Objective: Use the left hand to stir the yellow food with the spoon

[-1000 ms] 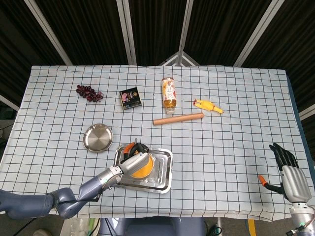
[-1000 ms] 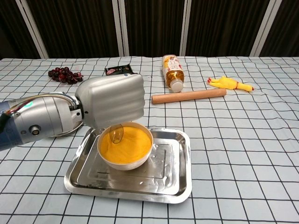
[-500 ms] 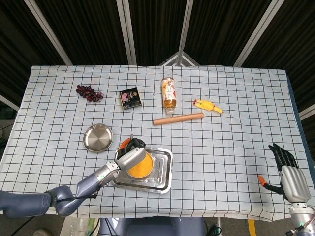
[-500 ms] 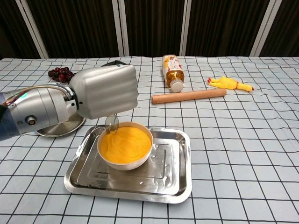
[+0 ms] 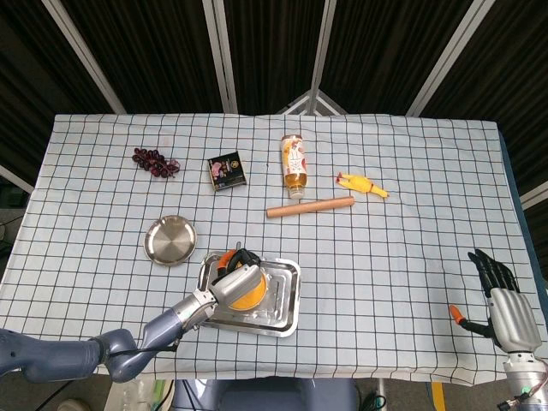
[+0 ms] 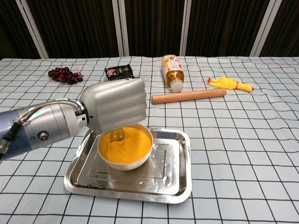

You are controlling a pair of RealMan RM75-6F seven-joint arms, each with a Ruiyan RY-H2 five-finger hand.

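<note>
A white bowl (image 6: 133,163) (image 5: 254,301) of yellow food (image 6: 130,144) (image 5: 249,295) stands in a steel tray (image 6: 173,172) (image 5: 278,295) near the table's front edge. My left hand (image 6: 117,106) (image 5: 235,280) hovers just over the bowl's far-left side, fingers curled around a clear spoon (image 6: 117,136). The spoon's bowl dips into the yellow food at its left part. The spoon's handle end sticks out past the top of the hand. Far off at the front right corner, my right hand (image 5: 505,308) stays apart from everything, fingers apart and empty.
A small steel plate (image 5: 169,241) lies left of the tray. Further back are dark grapes (image 6: 65,75), a black packet (image 6: 118,71), a lying bottle (image 6: 172,71), a wooden rolling pin (image 6: 188,96) and a yellow rubber chicken (image 6: 230,83). The thumb of my right hand has an orange tip.
My left hand has moved only slightly over the bowl, keeping the spoon tip in the food. The right hand has not moved.
</note>
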